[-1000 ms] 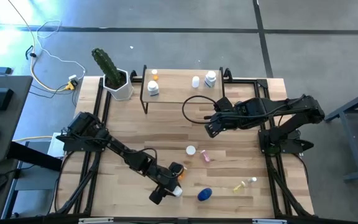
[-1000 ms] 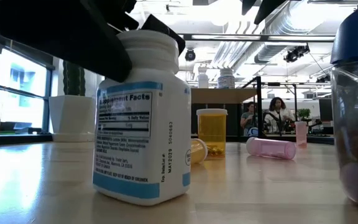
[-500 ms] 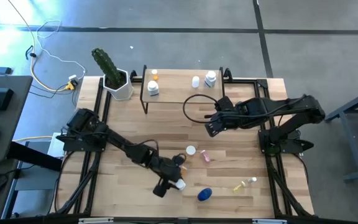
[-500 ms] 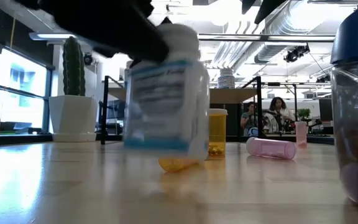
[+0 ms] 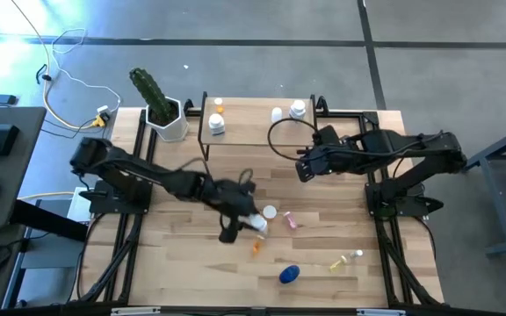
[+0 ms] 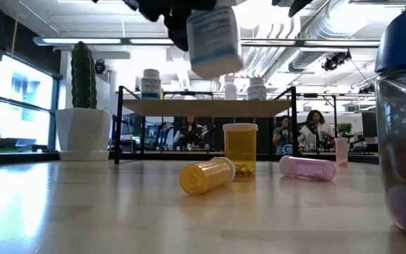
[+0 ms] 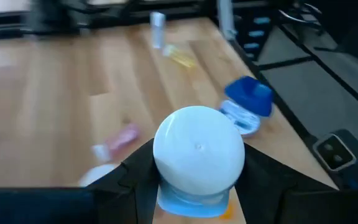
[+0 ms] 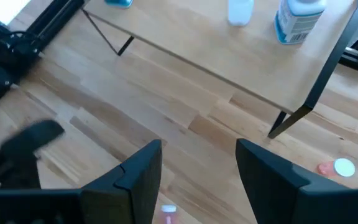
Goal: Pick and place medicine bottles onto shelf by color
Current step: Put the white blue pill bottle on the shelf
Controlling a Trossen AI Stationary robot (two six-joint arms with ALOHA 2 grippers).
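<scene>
From above, the left gripper [image 5: 244, 218] is carrying a white-capped white bottle [image 5: 256, 223] over mid-table, clamped for the shelf [image 5: 253, 132]. Low down, it is hanging clear above a fallen orange bottle [image 6: 206, 176]. The right gripper [image 8: 197, 165] is hovering, jaws open, near the shelf.

Lighting is bright and even, from ceiling fixtures [image 6: 259, 13] that glare white in the low view; daylight enters at a window [image 6: 20, 99]. Shadows on the table [image 5: 323, 254] are faint. The left wrist view is motion-blurred. A near jar [image 6: 404, 127] is out of focus.
</scene>
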